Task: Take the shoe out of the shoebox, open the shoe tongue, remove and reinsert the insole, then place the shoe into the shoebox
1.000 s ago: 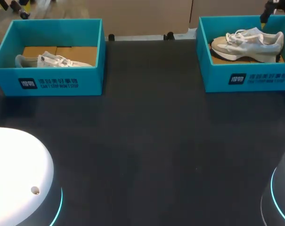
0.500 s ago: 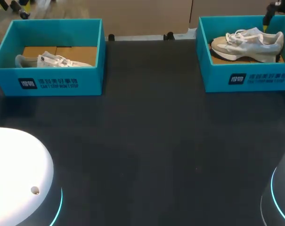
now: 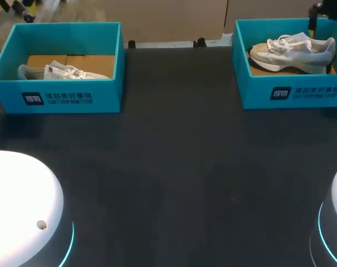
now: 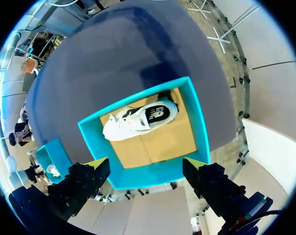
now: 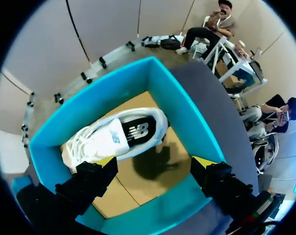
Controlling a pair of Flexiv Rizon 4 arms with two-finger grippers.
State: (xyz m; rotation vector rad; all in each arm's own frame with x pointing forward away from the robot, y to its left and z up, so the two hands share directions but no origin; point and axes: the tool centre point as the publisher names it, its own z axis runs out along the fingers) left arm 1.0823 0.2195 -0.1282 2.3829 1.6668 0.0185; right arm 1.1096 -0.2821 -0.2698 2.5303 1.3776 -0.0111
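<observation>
Two teal shoeboxes stand at the table's far corners, each with a white shoe standing upright on brown cardboard. The left shoebox [image 3: 57,97] holds the left shoe [image 3: 62,71]. The right shoebox [image 3: 293,92] holds the right shoe [image 3: 293,51]. My left gripper [image 4: 147,165] hangs open high above the left shoebox [image 4: 148,177], with its shoe [image 4: 138,117] ahead of the fingers. My right gripper [image 5: 155,162] is open above the right shoebox [image 5: 184,115], close over its shoe [image 5: 116,137]. In the head view only the end of my right arm [image 3: 324,8] shows.
Both arm bases show as white domes at the near corners, left [image 3: 18,206] and right [image 3: 335,222]. Dark table top [image 3: 174,167] stretches between the boxes and the bases. The other shoebox [image 4: 49,157] shows small beside my left gripper.
The end of my right arm has shifted slightly above the right shoebox's far corner. Boxes and shoes have not moved.
</observation>
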